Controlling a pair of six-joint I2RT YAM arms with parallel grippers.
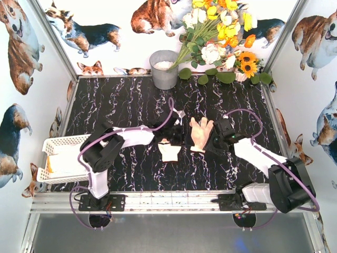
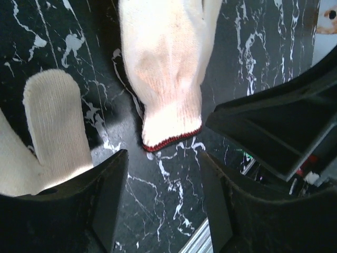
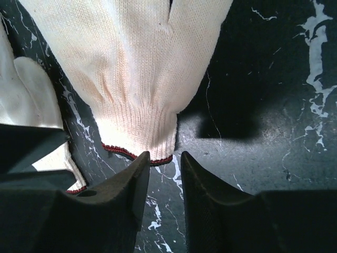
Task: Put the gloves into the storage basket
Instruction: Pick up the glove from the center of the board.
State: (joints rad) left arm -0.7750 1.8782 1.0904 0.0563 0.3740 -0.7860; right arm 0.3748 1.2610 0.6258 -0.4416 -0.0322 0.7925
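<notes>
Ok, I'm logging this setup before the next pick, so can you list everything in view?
gloves: two, cream with red-edged cuffs, flat at mid-table, apart.
storage basket: one, white lattice, table's left edge.
bucket: one, grey, back of table.
flowers: one bunch, yellow, white and orange, back right.
table: one, black marble pattern.
walls: corgi print, on three sides.
arms: two, white and black, purple cables, near edge.
left fingers: black, open, beside a glove.
right fingers: black, slightly apart at a glove's cuff.
</notes>
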